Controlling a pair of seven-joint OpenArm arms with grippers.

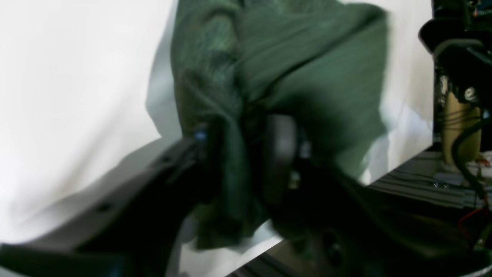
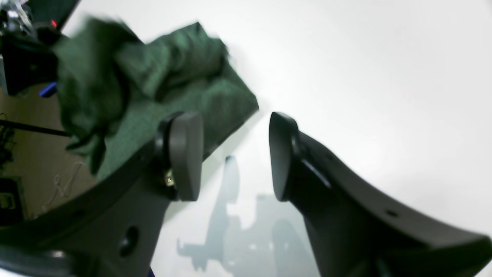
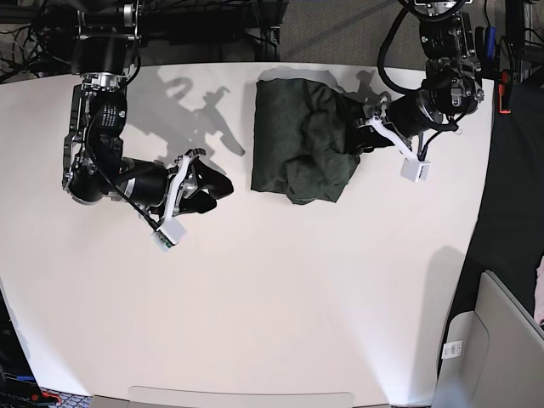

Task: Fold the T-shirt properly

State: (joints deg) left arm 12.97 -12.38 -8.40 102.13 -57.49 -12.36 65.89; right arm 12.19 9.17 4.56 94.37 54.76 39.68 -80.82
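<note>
- The T-shirt (image 3: 302, 140) lies bunched on the white tabletop (image 3: 272, 297), long axis running front to back, lumpiest toward its left side
- The left end effector (image 3: 367, 134) is nearer, jaws around a fold; whether clamped I cannot tell
- The right end effector (image 3: 212, 180) stands apart, jaws spread, empty

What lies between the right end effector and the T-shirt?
Only bare white table, crossed by arm shadows, separates the right end effector from the T-shirt, as the base view shows.
</note>
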